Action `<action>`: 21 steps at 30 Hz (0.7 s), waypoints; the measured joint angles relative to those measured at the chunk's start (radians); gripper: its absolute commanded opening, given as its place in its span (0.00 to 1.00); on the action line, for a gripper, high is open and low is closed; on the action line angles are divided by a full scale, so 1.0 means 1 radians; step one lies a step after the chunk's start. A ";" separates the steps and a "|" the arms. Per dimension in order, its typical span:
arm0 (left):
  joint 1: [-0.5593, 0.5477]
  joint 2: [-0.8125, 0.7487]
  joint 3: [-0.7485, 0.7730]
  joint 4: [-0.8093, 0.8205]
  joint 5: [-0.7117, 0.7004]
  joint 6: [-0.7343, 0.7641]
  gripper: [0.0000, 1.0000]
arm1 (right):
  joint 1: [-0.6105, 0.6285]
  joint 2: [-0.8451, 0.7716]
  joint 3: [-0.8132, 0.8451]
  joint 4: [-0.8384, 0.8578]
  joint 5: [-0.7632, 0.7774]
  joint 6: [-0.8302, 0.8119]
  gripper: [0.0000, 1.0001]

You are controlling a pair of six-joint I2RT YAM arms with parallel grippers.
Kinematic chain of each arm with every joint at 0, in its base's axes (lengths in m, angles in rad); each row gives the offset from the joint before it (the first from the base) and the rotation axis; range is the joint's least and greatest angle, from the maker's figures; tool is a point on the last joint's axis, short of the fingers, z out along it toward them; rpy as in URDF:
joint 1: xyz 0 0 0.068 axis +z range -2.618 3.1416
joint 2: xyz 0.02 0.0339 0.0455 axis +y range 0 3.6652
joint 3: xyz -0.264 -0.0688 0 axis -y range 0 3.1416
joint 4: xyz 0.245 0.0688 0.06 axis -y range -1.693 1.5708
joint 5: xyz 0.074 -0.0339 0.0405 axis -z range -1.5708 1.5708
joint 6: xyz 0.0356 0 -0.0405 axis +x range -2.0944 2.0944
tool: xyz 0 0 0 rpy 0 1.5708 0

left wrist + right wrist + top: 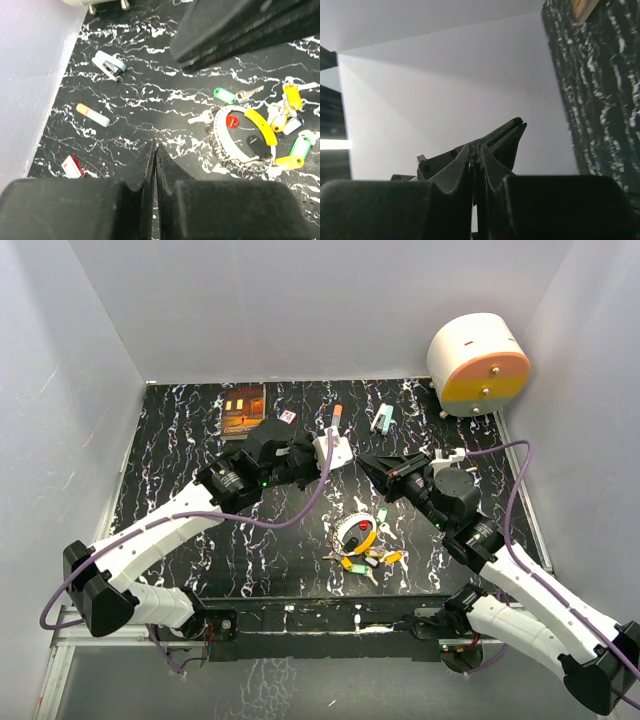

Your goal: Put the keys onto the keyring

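The keyring lies on the black marbled table, near the front middle, and shows as a pale ring with chain coils in the left wrist view. The keys with yellow, green and red heads lie heaped on and beside it; among them are a green one and a yellow one. My left gripper is shut and empty, held above the table behind the heap. My right gripper is shut and empty, tip to tip with the left.
At the back of the table lie a book, a small red item, an orange-capped marker and a stapler. A white and orange drum stands at the back right. Grey walls enclose the table.
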 measured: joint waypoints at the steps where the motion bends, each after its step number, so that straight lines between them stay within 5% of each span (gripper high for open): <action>1: 0.000 -0.005 -0.010 0.000 -0.005 0.000 0.00 | -0.001 -0.001 0.020 -0.042 0.012 -0.050 0.11; 9: 0.008 -0.062 -0.126 0.012 -0.084 -0.012 0.00 | -0.013 0.032 0.084 -0.346 0.027 -0.465 0.37; 14: 0.034 -0.066 -0.135 0.019 -0.100 -0.046 0.21 | -0.015 0.187 0.164 -0.528 0.049 -0.719 0.40; 21: 0.061 -0.064 -0.136 -0.003 -0.124 -0.101 0.30 | -0.052 0.401 0.256 -0.628 0.109 -1.018 0.40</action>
